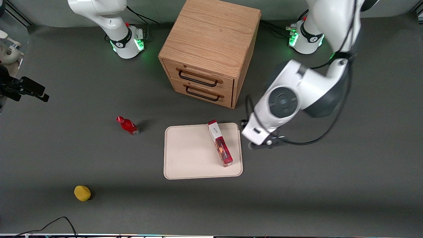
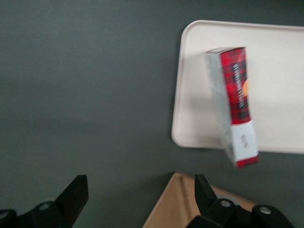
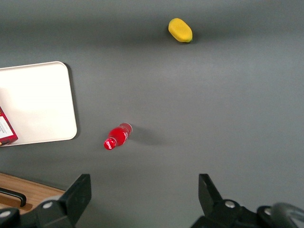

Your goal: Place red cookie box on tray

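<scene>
Front view: the red cookie box [image 1: 220,142] lies on the tray [image 1: 188,155], along the tray's edge toward the working arm's end of the bench [image 1: 330,185], with its white end pointing toward the wooden drawer cabinet [image 1: 208,49]. The box rests at a slight slant to the tray's sides. The left arm's wrist hangs just beside the tray, above the bench at the tray's corner nearest the cabinet; the gripper [image 1: 264,144] itself is mostly hidden under the wrist there. A small red bottle [image 1: 128,125] lies on the bench toward the parked arm's end, and a yellow lemon [image 1: 82,193] sits nearer the camera than the bottle.

Left wrist view: the gripper [image 2: 137,194] is spread wide, its two black fingers [image 2: 76,192] well apart and holding nothing. Between them show the gray bench and a corner of the cabinet [image 2: 171,209]. The box [image 2: 235,104] rests on the tray [image 2: 280,57], its white end reaching just over the tray's rim.

Right wrist view: the tray [image 3: 35,102] shows with only the white end of the box [image 3: 5,130] on it, the bottle [image 3: 116,137] near the tray, and the lemon [image 3: 180,30] well apart from both.
</scene>
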{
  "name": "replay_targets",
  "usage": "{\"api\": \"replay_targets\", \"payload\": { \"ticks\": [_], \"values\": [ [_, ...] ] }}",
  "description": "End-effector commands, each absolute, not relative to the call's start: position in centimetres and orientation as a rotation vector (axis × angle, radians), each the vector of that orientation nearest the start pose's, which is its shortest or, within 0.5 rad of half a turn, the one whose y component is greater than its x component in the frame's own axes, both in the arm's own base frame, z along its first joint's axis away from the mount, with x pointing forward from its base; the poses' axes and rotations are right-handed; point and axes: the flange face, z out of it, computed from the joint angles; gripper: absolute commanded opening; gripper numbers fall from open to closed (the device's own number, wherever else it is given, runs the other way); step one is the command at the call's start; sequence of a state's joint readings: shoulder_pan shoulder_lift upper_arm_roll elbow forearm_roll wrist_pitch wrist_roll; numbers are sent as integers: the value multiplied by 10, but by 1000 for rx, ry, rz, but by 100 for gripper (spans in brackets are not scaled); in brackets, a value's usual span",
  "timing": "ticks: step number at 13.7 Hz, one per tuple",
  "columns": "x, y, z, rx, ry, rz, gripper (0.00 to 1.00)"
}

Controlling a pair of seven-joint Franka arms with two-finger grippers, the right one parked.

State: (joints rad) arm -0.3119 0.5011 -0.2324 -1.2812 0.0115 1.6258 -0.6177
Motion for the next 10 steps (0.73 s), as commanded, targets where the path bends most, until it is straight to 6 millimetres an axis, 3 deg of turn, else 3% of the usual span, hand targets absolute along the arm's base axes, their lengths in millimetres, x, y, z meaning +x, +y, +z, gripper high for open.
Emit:
{"api": "replay_targets", "payload": {
  "ticks": [1,3,6,8,10],
  "values": [
    [567,-257,484,-3105,8,311,100],
    [548,-199,498,-3091,24,283,100],
    [526,-109,502,-3098,103,255,100],
    [502,-72,509,-3090,172,193,100],
    [494,-39,533,-3069,214,133,100]
  ]
}}
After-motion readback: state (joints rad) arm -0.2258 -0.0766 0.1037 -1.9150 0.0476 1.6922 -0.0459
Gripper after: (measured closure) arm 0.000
